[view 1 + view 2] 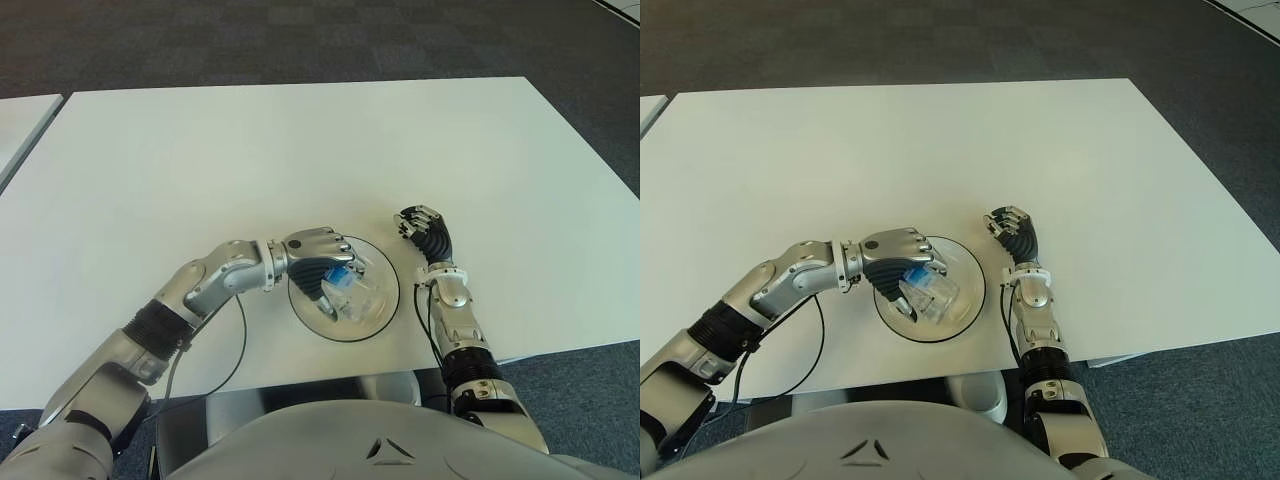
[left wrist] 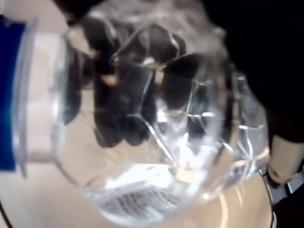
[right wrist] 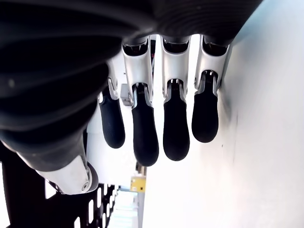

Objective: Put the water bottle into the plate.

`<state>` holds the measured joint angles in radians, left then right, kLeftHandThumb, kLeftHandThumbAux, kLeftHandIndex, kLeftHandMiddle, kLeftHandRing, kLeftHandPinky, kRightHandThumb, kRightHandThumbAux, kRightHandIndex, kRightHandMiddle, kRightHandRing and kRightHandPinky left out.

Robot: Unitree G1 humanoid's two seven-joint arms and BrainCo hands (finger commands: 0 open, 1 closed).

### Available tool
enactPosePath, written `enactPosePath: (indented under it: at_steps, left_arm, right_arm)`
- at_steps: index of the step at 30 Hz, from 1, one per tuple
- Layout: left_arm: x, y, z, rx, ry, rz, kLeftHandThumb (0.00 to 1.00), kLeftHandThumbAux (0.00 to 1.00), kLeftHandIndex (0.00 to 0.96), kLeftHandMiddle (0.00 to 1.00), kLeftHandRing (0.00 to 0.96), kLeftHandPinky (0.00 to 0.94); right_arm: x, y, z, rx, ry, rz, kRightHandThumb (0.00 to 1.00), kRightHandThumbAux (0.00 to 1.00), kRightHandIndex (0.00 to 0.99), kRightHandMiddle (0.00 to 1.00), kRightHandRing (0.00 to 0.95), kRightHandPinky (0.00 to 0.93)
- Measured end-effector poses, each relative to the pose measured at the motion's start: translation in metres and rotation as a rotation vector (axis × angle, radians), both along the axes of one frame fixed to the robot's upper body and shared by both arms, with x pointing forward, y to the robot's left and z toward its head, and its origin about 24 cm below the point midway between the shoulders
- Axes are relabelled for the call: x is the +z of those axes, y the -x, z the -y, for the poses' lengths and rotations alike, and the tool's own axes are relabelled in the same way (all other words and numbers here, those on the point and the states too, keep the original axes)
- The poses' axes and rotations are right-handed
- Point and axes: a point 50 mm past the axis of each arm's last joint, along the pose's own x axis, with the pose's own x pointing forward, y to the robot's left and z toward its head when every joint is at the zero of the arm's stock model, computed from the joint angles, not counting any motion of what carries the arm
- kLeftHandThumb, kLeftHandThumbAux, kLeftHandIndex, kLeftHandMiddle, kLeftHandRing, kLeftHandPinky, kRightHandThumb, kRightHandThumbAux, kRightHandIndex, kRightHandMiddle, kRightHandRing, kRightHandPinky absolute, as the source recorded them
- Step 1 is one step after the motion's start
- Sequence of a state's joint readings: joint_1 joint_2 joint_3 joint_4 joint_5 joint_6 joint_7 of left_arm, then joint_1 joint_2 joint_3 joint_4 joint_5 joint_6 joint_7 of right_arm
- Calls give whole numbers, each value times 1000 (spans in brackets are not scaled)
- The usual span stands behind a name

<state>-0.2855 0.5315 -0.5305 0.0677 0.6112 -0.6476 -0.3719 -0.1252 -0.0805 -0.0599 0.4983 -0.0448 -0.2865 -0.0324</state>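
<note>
**Setting the bottle down in the plate: release stage**

My left hand (image 1: 322,250) is curled around the clear, crumpled plastic water bottle with a blue cap (image 1: 348,289), holding it over the round transparent plate with a dark rim (image 1: 385,313) near the front edge of the white surface (image 1: 300,150). The bottle lies tilted on its side within the plate's outline; I cannot tell from the eye views whether it already touches the plate's floor. The left wrist view shows the dark fingers (image 2: 118,95) wrapped behind the faceted bottle wall, so the grasp is firm.

My right hand (image 1: 423,226) shows just beside the plate, on its right side, holding nothing; its fingers (image 3: 175,128) hang loosely side by side, with the white surface close by them.

As I judge it, the step in hand is the placement itself. To do it well I would lower the left hand until the bottle's side bears on the plate, then uncurl the fingers slowly and evenly. A light, round bottle is apt to roll, so I would keep it well inside the rim and lift the hand straight up, without dragging bottle or plate. The right hand sits near enough to the rim that I would leave it where it is.
</note>
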Motion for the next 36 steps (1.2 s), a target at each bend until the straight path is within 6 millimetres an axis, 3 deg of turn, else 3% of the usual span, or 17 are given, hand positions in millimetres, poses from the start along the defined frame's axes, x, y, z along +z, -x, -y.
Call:
enactPosePath:
  at_steps: [20, 22, 23, 25, 30, 31, 33, 36]
  left_arm:
    - [-21, 12, 7, -18, -73, 77, 852, 669, 397, 541, 856, 854]
    - [-23, 12, 7, -10, -85, 119, 854, 667, 402, 561, 808, 795]
    - [-24, 12, 8, -2, -82, 149, 888, 660, 395, 556, 713, 732]
    - [-24, 11, 10, 1, -75, 208, 917, 654, 388, 551, 628, 658]
    - [-25, 8, 12, 0, -56, 320, 936, 653, 376, 525, 526, 522]
    - [-26, 8, 12, -3, -54, 335, 737, 616, 324, 446, 434, 423]
    - [-27, 8, 12, -16, -57, 364, 467, 594, 239, 325, 294, 279]
    - [-28, 6, 12, -40, -82, 387, 320, 596, 185, 251, 210, 195]
  right_arm:
    - [0, 0, -1, 14, -7, 4, 707, 730, 433, 585, 587, 593]
    - [0, 0, -1, 11, -6, 5, 707, 730, 433, 582, 584, 586]
    - [0, 1, -1, 9, -5, 5, 707, 730, 433, 581, 583, 587]
    - [0, 1, 0, 7, -2, 5, 707, 730, 433, 581, 584, 590]
    - [0, 1, -1, 8, -1, 6, 707, 730, 433, 587, 590, 601]
    - [0, 1, -1, 8, -1, 6, 707, 730, 433, 589, 593, 603]
    - [1, 1, -1, 11, -2, 6, 707, 730, 433, 592, 596, 603]
    - [1, 1, -1, 15, -4, 7, 707, 730, 433, 594, 598, 602]
